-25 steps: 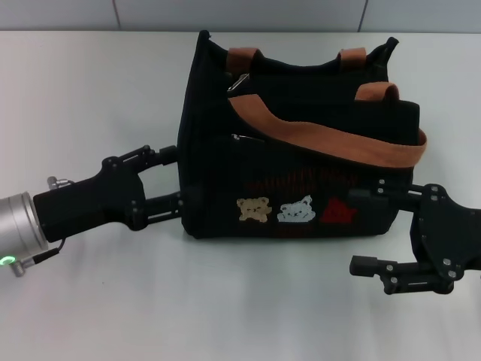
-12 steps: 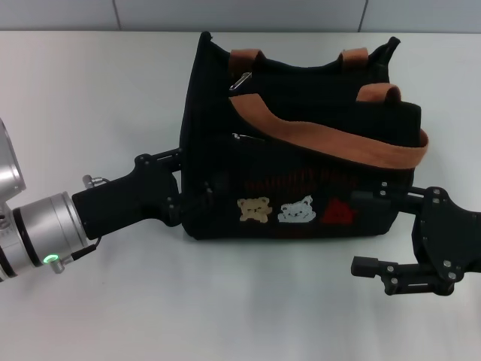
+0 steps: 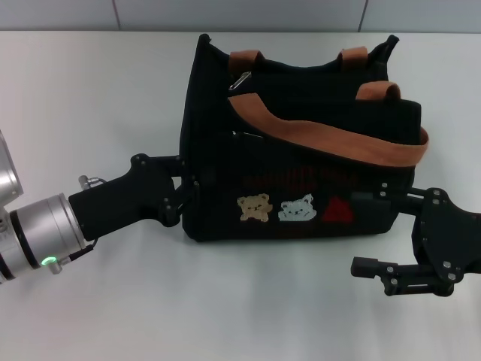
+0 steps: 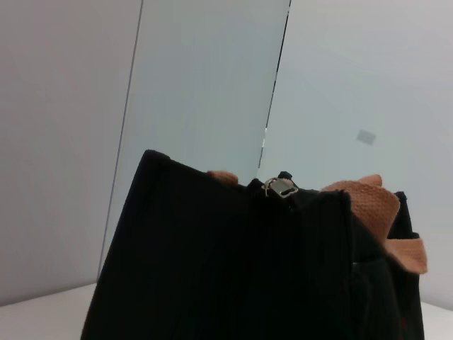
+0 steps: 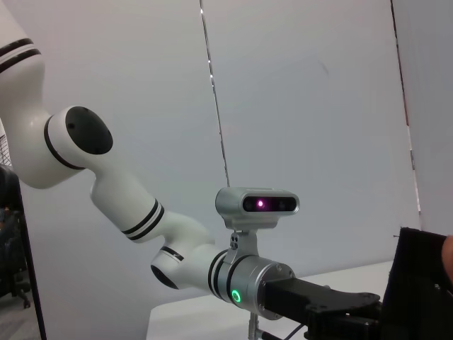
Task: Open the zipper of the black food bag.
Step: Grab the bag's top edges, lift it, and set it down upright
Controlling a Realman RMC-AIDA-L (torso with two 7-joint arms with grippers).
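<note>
Currently black food bag [image 3: 301, 143] stands mid-tabletop toward the far edge, zipper [image 3: 240, 81] pull at its top left end. Left gripper [image 3: 184, 188] closes on the bag's left end; fingers nearly shut. Right gripper [image 3: 368, 233] spread wide, empty, in front of the bag's right end. Brace bag firmly, then pinch the pull.

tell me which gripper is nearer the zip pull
Left. The left gripper is at the bag's end below the zip pull; the right gripper sits at the opposite end.
</note>
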